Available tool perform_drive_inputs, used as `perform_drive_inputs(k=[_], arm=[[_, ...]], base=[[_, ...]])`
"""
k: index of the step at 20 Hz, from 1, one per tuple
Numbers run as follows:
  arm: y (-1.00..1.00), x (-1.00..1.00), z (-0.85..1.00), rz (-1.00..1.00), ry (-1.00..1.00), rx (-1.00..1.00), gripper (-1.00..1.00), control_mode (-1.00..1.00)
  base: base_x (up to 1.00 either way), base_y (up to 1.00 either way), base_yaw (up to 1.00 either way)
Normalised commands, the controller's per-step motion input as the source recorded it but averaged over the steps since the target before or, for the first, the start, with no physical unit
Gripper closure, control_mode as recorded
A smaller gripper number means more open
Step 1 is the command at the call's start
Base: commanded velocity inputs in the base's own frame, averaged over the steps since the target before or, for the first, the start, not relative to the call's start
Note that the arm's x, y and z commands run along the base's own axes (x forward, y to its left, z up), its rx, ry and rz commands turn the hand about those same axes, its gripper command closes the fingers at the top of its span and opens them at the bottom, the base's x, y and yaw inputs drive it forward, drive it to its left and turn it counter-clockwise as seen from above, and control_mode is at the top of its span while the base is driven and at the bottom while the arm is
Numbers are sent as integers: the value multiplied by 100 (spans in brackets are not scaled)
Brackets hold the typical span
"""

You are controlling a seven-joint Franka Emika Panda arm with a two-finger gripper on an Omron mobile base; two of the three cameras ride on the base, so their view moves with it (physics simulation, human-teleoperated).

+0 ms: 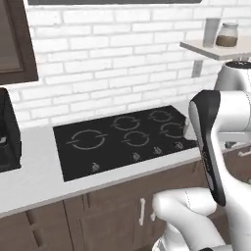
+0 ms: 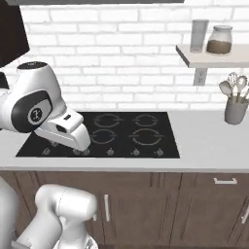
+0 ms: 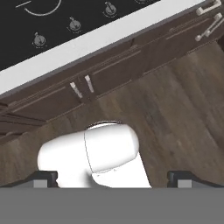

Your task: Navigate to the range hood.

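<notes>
You face the cooktop (image 2: 102, 133) under the range hood (image 1: 112, 2); right, a jar (image 2: 219, 40) holds brown powder; gripper (image 3: 112, 177) fingers spread.

A pale grey counter (image 2: 204, 141) is seen running along the white brick wall, with dark brown cabinet doors (image 2: 141, 204) below it. A flat black cooktop (image 2: 121, 133) with ring marks and a row of small knobs along its front edge is set into the counter. At the counter's left end, a black appliance (image 1: 7, 132) is stood. Toward the right, a grey holder filled with utensils (image 2: 236, 104) is placed on the counter. Above it, a small wall shelf (image 2: 214, 56) is fixed, on which a glass (image 2: 198, 35) and a jar (image 2: 220, 40) are stood side by side. A wooden floor (image 3: 175, 118) is seen before the cabinets.
</notes>
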Motion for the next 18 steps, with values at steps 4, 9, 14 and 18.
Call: perform_drive_inputs(k=[4,9,14,18], arm=[[0,0,0,0,0,0,-100,100],[0,0,0,0,0,0,-100,100],[0,0,0,0,0,0,-100,100],[0,0,0,0,0,0,-100,100]], base=[[4,-21,41],[52,-29,8],[75,-25,10],[46,-13,21]])
